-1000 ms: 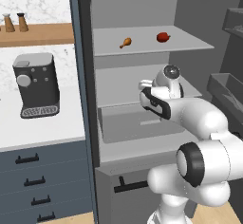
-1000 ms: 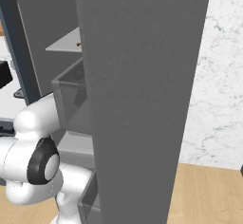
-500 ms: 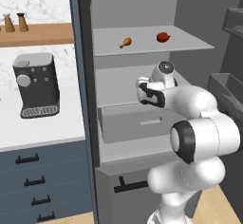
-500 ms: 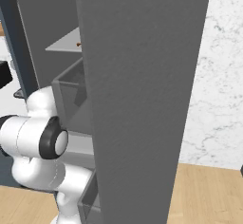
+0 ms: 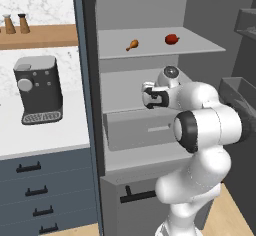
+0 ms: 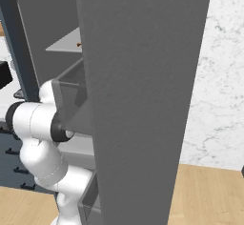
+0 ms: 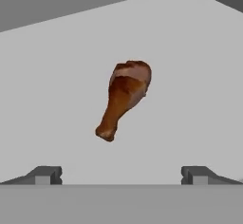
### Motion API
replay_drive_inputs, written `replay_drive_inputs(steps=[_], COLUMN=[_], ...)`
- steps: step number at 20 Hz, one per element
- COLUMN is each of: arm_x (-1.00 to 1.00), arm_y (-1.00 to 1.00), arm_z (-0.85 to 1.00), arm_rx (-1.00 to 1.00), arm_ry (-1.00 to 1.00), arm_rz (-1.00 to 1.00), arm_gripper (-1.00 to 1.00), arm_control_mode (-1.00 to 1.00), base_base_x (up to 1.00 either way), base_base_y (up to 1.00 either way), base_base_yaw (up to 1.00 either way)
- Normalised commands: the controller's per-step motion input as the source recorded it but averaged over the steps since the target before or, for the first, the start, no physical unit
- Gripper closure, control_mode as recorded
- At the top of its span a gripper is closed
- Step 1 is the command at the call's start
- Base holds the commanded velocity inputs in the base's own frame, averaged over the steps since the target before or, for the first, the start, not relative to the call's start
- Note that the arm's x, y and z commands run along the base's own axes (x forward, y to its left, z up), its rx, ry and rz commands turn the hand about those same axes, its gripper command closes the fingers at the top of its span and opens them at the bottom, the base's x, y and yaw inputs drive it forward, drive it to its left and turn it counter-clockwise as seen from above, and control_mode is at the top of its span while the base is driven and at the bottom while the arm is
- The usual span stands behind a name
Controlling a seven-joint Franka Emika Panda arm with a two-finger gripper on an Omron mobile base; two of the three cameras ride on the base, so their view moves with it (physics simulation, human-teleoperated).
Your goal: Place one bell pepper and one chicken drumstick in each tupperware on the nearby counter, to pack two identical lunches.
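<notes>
On the fridge shelf (image 5: 200, 45), drumstick (image 5: 132, 44) lies left of pepper (image 5: 171, 39).

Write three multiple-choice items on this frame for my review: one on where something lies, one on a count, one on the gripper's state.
1. Where does the chicken drumstick lie?
A. on the fridge shelf, left of the bell pepper
B. on the white counter
C. in the fridge drawer

2. How many food items lie on that shelf?
A. one
B. two
C. four

3. What state is the gripper in?
A. shut on the drumstick
B. shut and empty
C. open and empty

Answers: 1 A, the left base view shows it on the shelf beside the pepper; 2 B, drumstick and pepper alone; 3 C, in the hand view the fingertips stand wide apart, short of the drumstick.
</notes>
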Motion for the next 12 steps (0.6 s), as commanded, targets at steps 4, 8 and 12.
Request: replay_drive_inputs(steps=[4, 8, 12], arm_x=[0.4, 0.44, 0.44], arm_y=[-0.06, -0.04, -0.03], arm_z=[-0.19, -0.16, -0.2], arm_rx=[0.0, 0.0, 0.0], arm_ry=[0.04, 0.04, 0.04], arm_rz=[-0.01, -0.01, -0.01], arm_gripper=[-1.0, -1.0, -1.0], arm_control_mode=[-1.0, -1.0, -1.0], base_base_x=[0.0, 0.0, 0.0], base_base_y=[0.0, 0.0, 0.0], base_base_yaw=[0.0, 0.0, 0.0])
